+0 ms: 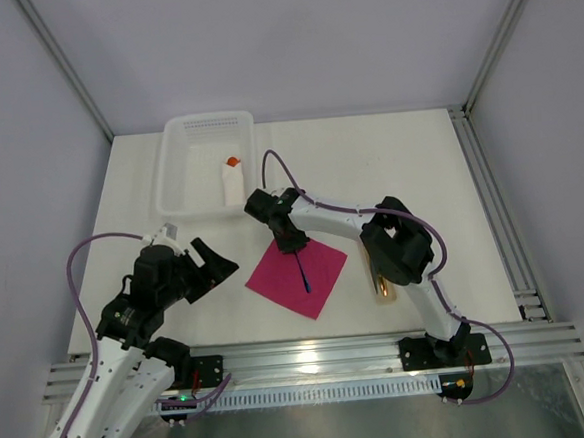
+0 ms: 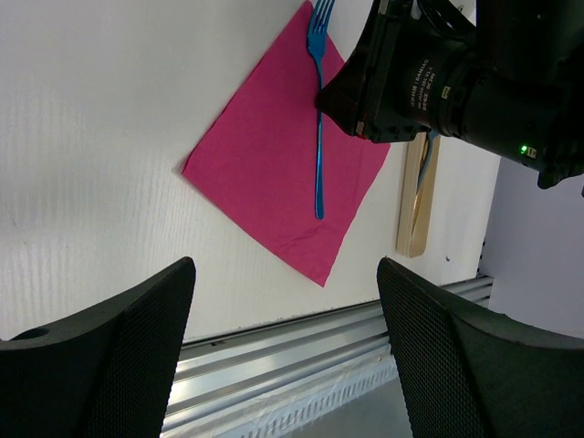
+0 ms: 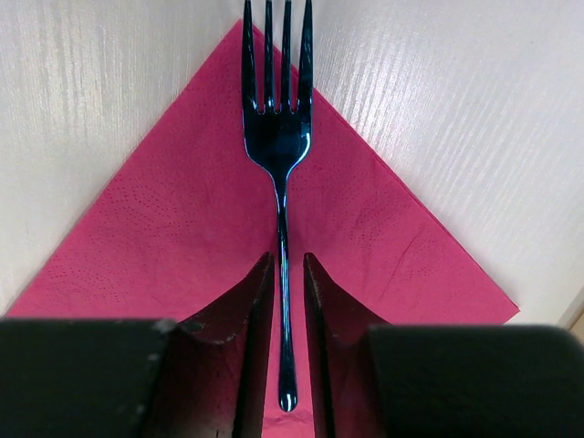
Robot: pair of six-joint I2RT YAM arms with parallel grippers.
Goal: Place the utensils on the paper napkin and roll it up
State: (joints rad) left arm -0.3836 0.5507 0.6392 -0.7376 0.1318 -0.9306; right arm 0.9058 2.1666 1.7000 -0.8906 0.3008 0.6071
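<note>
On the napkin [image 1: 321, 277]: the blue fork [image 3: 281, 173] lies corner to corner. Its handle is flat on the pink paper and the tines poke just past one corner onto the table [image 1: 408, 161].
Napkin itself: flat and unrolled, sitting like a diamond.
Right gripper [image 3: 287, 259]: right over the napkin's far corner, fingers only a narrow gap apart. They straddle the fork handle, and as far as I can see they aren't pinching it.
Left gripper [image 2: 285, 269]: off to the napkin's left, clear of it, hanging above the table with its fingers spread wide.
Beige strip [image 2: 415, 214]: just beside the napkin's right edge, not touching it. Something blue lies on it, but the right arm half hides it, so I can't tell what.
Basket [image 1: 174, 177]: beyond the napkin's far-left side, well apart, with a white roll [image 1: 234, 185] with an orange tip inside.
</note>
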